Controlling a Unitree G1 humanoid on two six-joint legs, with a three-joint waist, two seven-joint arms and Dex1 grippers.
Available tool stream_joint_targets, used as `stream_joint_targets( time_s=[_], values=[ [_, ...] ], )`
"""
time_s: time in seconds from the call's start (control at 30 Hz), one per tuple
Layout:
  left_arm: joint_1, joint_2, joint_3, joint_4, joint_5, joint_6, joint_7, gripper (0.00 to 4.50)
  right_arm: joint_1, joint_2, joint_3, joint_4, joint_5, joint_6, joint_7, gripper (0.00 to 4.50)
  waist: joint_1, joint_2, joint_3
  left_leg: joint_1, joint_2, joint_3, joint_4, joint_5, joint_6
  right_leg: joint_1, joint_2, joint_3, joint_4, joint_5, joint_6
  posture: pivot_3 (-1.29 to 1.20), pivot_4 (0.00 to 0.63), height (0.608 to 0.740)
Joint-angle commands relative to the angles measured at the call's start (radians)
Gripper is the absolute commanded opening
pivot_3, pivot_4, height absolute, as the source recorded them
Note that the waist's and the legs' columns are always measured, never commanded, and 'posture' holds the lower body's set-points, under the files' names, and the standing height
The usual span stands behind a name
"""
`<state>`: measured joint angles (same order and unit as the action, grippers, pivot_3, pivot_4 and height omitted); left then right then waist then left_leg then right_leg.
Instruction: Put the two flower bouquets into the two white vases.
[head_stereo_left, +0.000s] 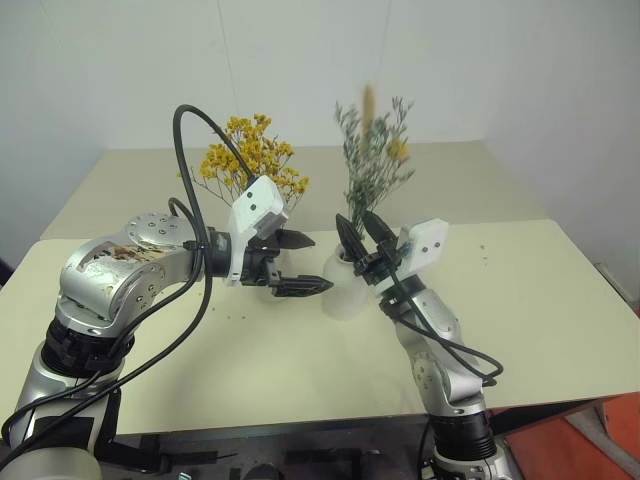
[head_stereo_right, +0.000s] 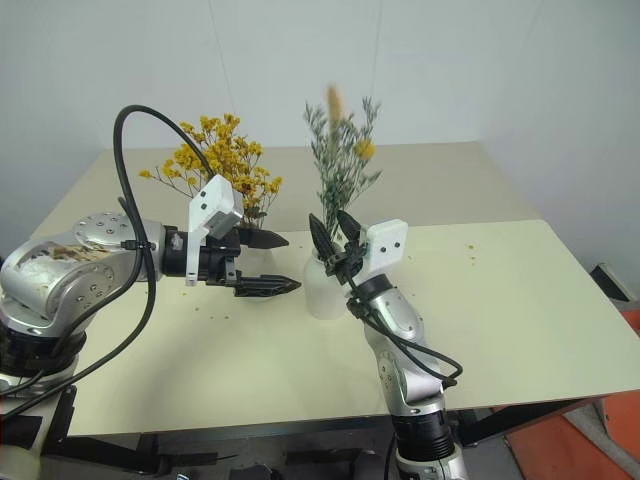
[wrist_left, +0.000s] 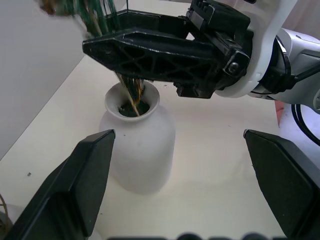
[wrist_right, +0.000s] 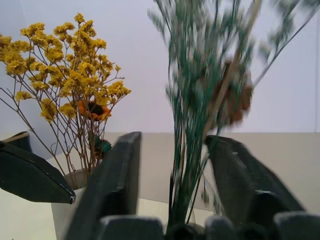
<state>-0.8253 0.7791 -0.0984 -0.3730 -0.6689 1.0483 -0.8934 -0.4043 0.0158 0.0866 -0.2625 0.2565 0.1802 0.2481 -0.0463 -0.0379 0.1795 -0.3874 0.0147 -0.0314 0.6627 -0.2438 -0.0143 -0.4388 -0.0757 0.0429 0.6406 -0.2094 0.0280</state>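
Tabletop (head_stereo_left: 540, 330): pale cream surface, the largest item; a second cream panel adjoins its far edge, running back to a white wall. Small dark crumbs lie scattered on it near the middle and toward the right edge.

Left arm: silver and black, reaching in from the near left corner, a black cable (head_stereo_left: 180, 140) looping high above it. Its left gripper (head_stereo_left: 300, 262) points across the table toward the rounded vase, its two black fingers spread apart with nothing between them, stopping just short of the vase.

Right arm: rising from the near edge, slightly right of centre. Its right gripper (head_stereo_left: 362, 232) points upward beside the rounded vase's mouth; its fingers (wrist_right: 117, 185) stand parted on either side of the green stems, not pressing them.

Grey-green bouquet (head_stereo_left: 375, 165): tall sprigs with small yellow-rust flowers, standing upright in the rounded vase near the table's centre, stems down in the neck. The right gripper's fingers stand in front of the lower stems.

Yellow bouquet (head_stereo_left: 250, 160): bushy spray of tiny yellow blossoms on thin brown stems, left of centre, standing in the second vase; the left gripper's white housing hides its lower stems.

Rounded white vase (wrist_left: 142, 145): matte, narrow neck, near the table's centre, between the two grippers.

Second white vase (wrist_right: 62, 210): wide mouth, left of the rounded vase, largely hidden behind the left gripper.
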Motion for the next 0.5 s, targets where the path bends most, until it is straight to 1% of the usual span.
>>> stream_joint_targets(
  time_s=[0.03, 0.1, 0.27, 0.43, 0.5],
  values=[
    [-0.028, 0.006, 0.013, -0.005, 0.006, -0.017, -0.004, 4.50, 0.006, 0.001, 0.002, -0.037, 0.003, -0.031, 0.006, 3.78, 0.000, 0.000, 0.000, 0.000, 0.000, 0.000, 0.000, 0.000, 0.000, 0.000, 0.000, 0.000, 0.000, 0.000, 0.000, 0.00, 0.150, 0.740],
    [-0.028, 0.006, 0.013, -0.005, 0.006, -0.016, -0.004, 4.50, 0.011, -0.005, 0.002, -0.045, 0.001, -0.030, 0.008, 4.42, 0.001, 0.000, 0.000, 0.000, 0.000, 0.000, 0.000, 0.000, 0.000, 0.000, 0.000, 0.000, 0.000, 0.000, 0.000, 0.00, 0.150, 0.740],
    [-0.030, 0.006, 0.015, -0.006, 0.005, -0.014, -0.002, 4.50, 0.028, -0.030, 0.004, -0.077, -0.005, -0.022, 0.018, 4.47, 0.000, 0.000, 0.000, 0.000, 0.000, 0.000, 0.000, 0.000, 0.000, 0.000, 0.000, 0.000, 0.000, 0.000, 0.000, 0.00, 0.150, 0.740],
    [-0.029, 0.007, 0.017, -0.008, 0.005, -0.013, 0.001, 4.50, 0.078, -0.115, 0.003, -0.161, 0.002, -0.003, 0.071, 4.47, 0.001, 0.000, 0.000, 0.000, 0.000, 0.000, 0.000, 0.000, 0.000, 0.000, 0.000, 0.000, 0.000, 0.000, 0.000, 0.00, 0.150, 0.740],
    [-0.028, 0.007, 0.018, -0.009, 0.005, -0.013, 0.002, 4.50, 0.095, -0.168, 0.002, -0.196, 0.011, 0.005, 0.112, 4.47, 0.002, 0.000, 0.000, 0.000, 0.000, 0.000, 0.000, 0.000, 0.000, 0.000, 0.000, 0.000, 0.000, 0.000, 0.000, 0.00, 0.150, 0.740]
  ],
)
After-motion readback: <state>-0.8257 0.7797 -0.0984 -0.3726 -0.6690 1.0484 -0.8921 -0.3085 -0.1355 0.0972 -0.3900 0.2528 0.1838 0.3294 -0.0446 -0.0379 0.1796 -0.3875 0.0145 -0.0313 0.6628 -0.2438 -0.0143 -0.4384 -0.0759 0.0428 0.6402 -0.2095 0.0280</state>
